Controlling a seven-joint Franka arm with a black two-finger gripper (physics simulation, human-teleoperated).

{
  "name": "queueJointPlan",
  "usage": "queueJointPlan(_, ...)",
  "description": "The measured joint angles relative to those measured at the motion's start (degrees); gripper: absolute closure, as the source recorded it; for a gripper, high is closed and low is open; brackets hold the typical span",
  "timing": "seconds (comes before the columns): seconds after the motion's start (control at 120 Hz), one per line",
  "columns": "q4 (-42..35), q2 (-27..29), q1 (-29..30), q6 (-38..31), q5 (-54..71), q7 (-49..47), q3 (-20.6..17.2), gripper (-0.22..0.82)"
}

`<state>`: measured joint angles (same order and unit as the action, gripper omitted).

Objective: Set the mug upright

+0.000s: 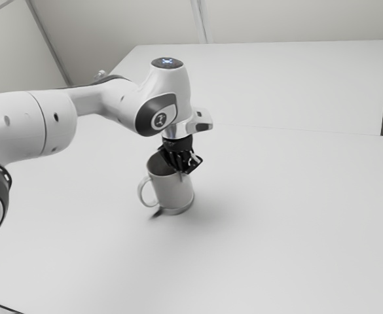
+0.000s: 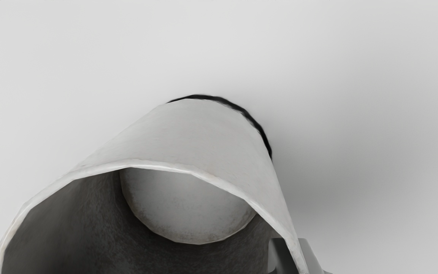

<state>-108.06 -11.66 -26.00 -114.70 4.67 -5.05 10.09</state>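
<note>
Mug first: you have it upright or very nearly so on the pale table, its mouth facing up, though you cannot tell whether its base sits quite flat. Taking it as the centre of a clock laid over the exterior view, and working from left to right, you see the white arm coming in from about ten o'clock. Next is the handle, out at nine, then a small dark patch on the table near the base at seven. Your gripper points down at one o'clock from the mug's middle, or about four o'clock on the rim itself. It is clamped on the mug's wall: in the wrist view one finger is inside the mug and the other lies against the outside, with the wall pinched between them. That view also lets you look down to the round inner bottom, and a black edge curves along part of the base. Farther right in the exterior view, a soft shadow spreads toward four o'clock, and another pale surface lies beyond a thin seam, between one and two.
</note>
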Motion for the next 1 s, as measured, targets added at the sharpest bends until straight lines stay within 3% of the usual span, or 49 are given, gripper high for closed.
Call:
queueJointPlan(0.758, -0.14, -1.43, -0.03, -4.85, -4.83, -5.47, -1.04, 0.78)
queueJointPlan(0.867, -0.22, -1.48, -0.03, -4.91, -4.99, -5.76, -1.04, 0.72)
queueJointPlan(1.0, -0.2, -1.38, -0.1, -4.95, -5.46, -5.99, -1.04, 0.56)
